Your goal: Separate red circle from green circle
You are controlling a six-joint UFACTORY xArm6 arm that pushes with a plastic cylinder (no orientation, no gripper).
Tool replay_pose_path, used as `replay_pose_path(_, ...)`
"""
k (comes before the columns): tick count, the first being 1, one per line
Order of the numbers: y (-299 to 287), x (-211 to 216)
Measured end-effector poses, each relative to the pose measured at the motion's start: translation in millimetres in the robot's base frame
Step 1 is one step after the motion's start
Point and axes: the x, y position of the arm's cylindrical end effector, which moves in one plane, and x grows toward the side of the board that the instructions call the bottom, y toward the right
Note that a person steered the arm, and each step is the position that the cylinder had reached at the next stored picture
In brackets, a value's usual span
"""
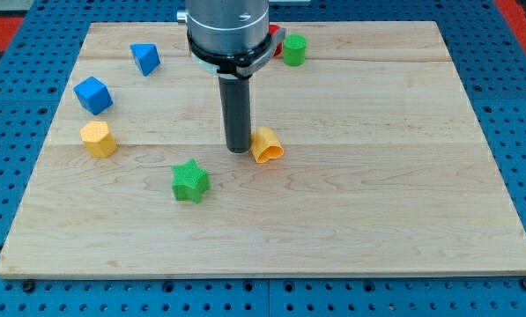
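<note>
You're looking at a pale wooden board (377, 202) lying on a blue pegboard (518, 114). Sitting on it: a blue triangular block (144, 58), a blue cube (93, 94), a yellow hexagon-ish block (98, 139), a green star (190, 181), a small orange block (266, 145), and a green cylinder (294, 49) touching a mostly hidden red block (278, 48).
</note>
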Motion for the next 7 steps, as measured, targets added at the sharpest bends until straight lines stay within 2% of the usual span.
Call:
replay_pose_path(1,-3.5,0.9)
replay_pose_path(2,5.3,-19.3)
replay_pose_path(3,59.1,-46.6)
replay_pose_path(4,87.3,-49.2)
replay_pose_path(5,87.9,-49.2)
replay_pose_path(6,146.4,-48.6)
replay_pose_path(7,165.1,-91.9)
